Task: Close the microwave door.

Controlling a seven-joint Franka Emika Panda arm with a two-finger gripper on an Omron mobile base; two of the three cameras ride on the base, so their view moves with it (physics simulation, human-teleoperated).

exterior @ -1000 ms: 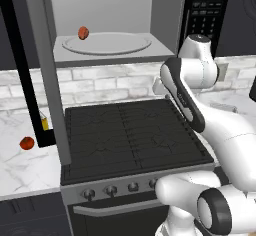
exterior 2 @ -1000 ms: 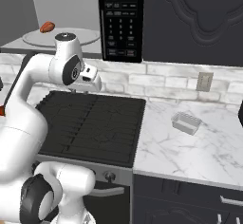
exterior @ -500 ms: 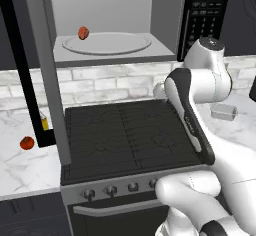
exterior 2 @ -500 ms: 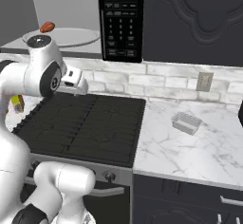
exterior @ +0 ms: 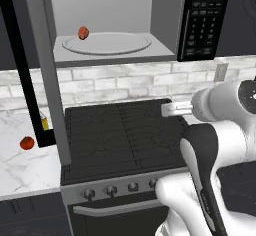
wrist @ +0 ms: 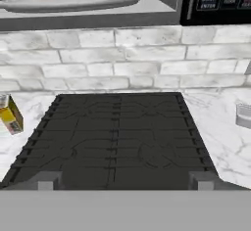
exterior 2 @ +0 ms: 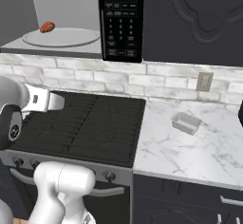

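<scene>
Left base view: the microwave (exterior: 107,35) sits above the stove (exterior: 122,135) with its cavity exposed, a pale round turntable plate (exterior: 107,43) inside and a small reddish item (exterior: 83,32) on the plate's left edge. The microwave door (exterior: 35,65) stands swung wide open at the left, seen nearly edge-on, its grey frame and black strip reaching down past the stove's left side. The black keypad panel (exterior: 204,20) is at the microwave's right. A red fruit (exterior: 27,143) lies on the marble bench (exterior: 20,165) left of the stove, beside a yellow box. The white arm crosses above the stove's right side. In the hand view, the two grey fingertips (wrist: 49,180) stand well apart, so the hand (wrist: 122,181) is released and grasps nothing, facing the stove and brick wall. In the right base view a small clear container (exterior 2: 186,123) rests on the right bench.
</scene>
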